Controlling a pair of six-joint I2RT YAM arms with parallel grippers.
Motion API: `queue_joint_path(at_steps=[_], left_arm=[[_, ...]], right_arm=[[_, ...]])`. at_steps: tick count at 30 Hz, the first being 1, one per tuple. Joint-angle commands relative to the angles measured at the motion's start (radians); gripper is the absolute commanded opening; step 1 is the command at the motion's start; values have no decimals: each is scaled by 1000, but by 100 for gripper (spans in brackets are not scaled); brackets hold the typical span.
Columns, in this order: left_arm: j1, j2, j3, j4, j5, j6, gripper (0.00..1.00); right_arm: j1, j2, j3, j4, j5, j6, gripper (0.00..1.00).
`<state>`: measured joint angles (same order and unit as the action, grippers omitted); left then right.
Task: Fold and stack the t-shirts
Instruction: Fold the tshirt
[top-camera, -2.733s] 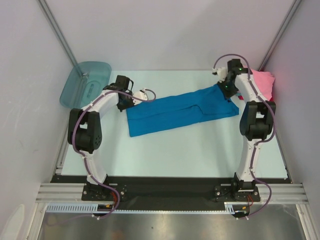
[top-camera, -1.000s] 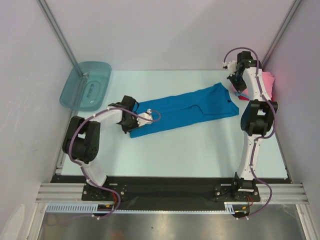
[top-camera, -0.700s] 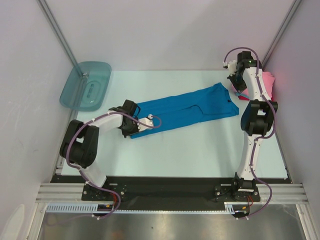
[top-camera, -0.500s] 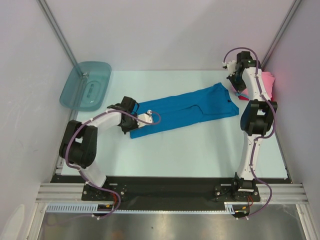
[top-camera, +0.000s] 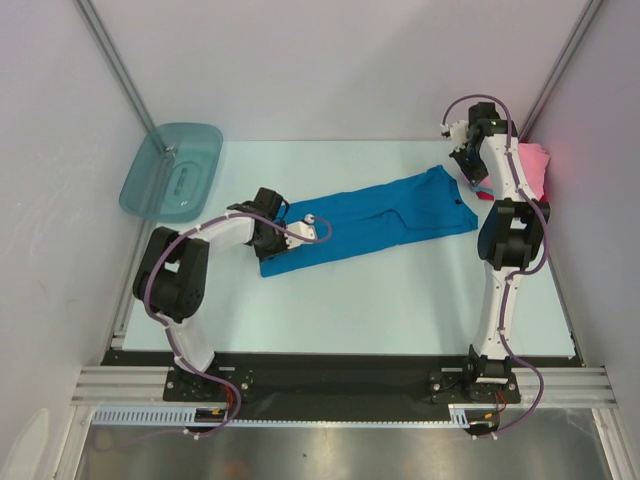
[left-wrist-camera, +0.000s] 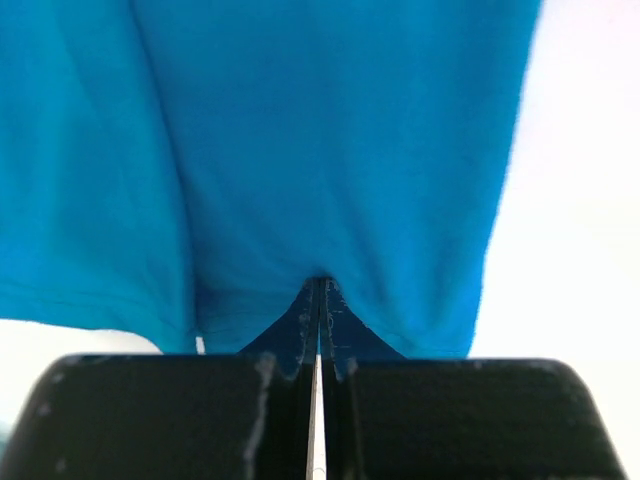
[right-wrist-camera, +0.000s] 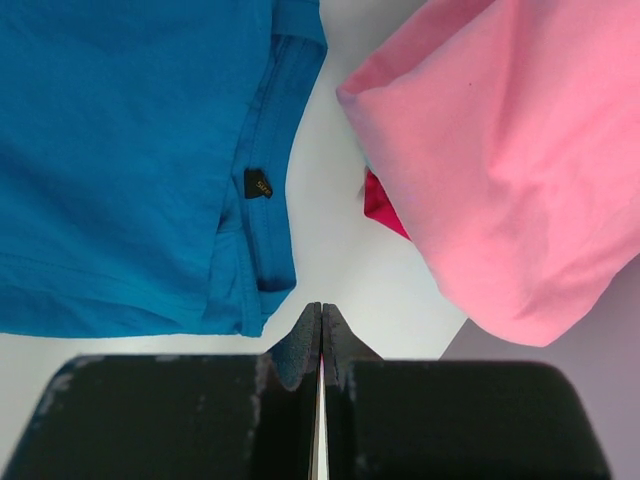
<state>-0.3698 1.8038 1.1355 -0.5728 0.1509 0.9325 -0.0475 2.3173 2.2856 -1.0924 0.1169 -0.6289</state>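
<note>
Grippers have moved: left gripper presses on blue shirt by its centre-left hem; right gripper, closed and empty, has retreated upper right beside pink shirt. Fold looks next.

Matt cloth blue t-shirt, glossy plastic tub.

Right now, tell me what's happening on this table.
The left end effector is shut and pressing on the left end of the blue t-shirt, which lies as a long strip across the table. The right end effector is shut and holds nothing. It is poised by the shirt's collar end, beside the pink t-shirt.
</note>
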Motion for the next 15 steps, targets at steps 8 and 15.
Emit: queue_joint_path(at_steps=[8,15], left_arm=[[-12,-8,-71,-35,52,5,0],[-23,35,-56,-126,64,20,0]], right_arm=[[9,14,64,14,17,-6,0],[26,24,78,14,24,-20,0]])
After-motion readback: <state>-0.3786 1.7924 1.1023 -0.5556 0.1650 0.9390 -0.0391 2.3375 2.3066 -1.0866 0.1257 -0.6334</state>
